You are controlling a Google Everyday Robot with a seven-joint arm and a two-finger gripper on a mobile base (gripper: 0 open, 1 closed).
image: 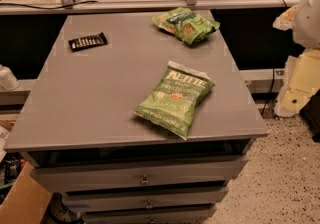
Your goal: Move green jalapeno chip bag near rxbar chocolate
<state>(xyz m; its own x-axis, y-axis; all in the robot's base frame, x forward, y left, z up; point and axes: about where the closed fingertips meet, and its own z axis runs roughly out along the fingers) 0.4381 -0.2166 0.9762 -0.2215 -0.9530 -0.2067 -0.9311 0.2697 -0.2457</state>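
1. The green jalapeno chip bag [175, 99] lies flat on the grey table top [90, 103], in the front right part. Its silvery top end points toward the back right.
2. The bar, the rxbar chocolate [88, 41], lies flat near the back left corner, well apart from the chip bag.
3. A second, brighter green bag [186, 24] lies near the back edge on the right side. It touches neither the bar nor the chip bag.
4. Under the table top are stacked drawers [145, 175] with small knobs. Their fronts hide whatever is inside. A dark gap runs between the table top and the uppermost drawer.
5. The chip bag's lowest corner comes almost to the front edge of the table; whether it hangs over cannot be told. Its right side stays clear of the right edge.
6. A wide stretch of grey surface runs diagonally between the chip bag and the bar, and the whole left front of the table is open too. The bar sits just inside the left edge, with room in front of it and to its right.
7. The gripper [300, 80] shows as a pale white and yellowish shape at the right border, off the table and apart from the chip bag. Whether it is open or closed cannot be told.
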